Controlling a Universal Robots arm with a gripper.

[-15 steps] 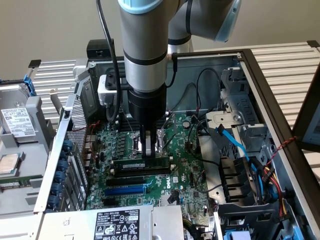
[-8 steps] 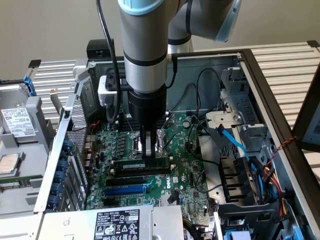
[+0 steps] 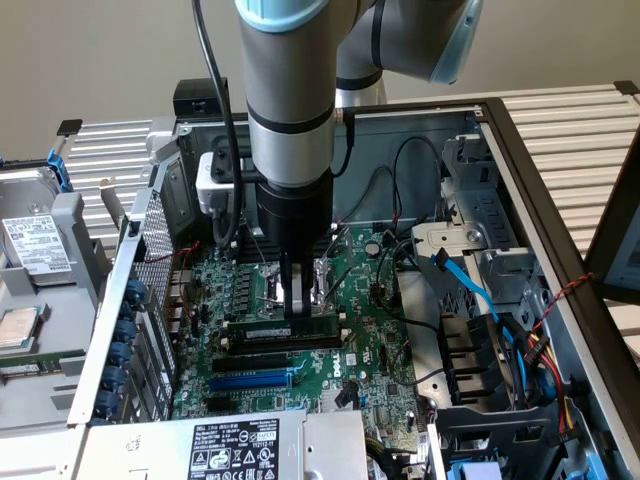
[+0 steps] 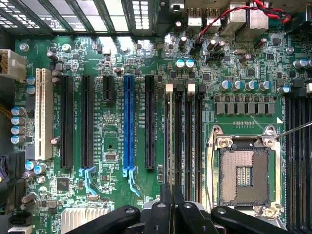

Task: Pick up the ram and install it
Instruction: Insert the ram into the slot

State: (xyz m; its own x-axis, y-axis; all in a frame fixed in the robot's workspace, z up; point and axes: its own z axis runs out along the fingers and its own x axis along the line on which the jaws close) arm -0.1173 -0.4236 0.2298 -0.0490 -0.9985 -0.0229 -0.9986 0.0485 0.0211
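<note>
The ram [image 3: 262, 331] is a thin green stick with a pale label, standing on its long edge over the long black memory slots [image 3: 285, 345] of the motherboard [image 3: 375, 345]. My gripper [image 3: 293, 300] comes straight down from the arm and is shut on the stick's upper edge near its middle. In the wrist view the ram [image 4: 169, 141] appears edge-on as a thin line along the outermost memory slot, running up from between my gripper [image 4: 171, 194] fingers. I cannot tell whether the stick is seated in the slot.
A blue expansion slot [image 4: 128, 122] and black slots lie beside the memory slots. The open CPU socket [image 4: 243, 175] is on the other side. Metal case walls [image 3: 520, 160] surround the board, with blue and black cables [image 3: 465, 285] at the exterior view's right. A drive [image 3: 35, 245] lies outside the case.
</note>
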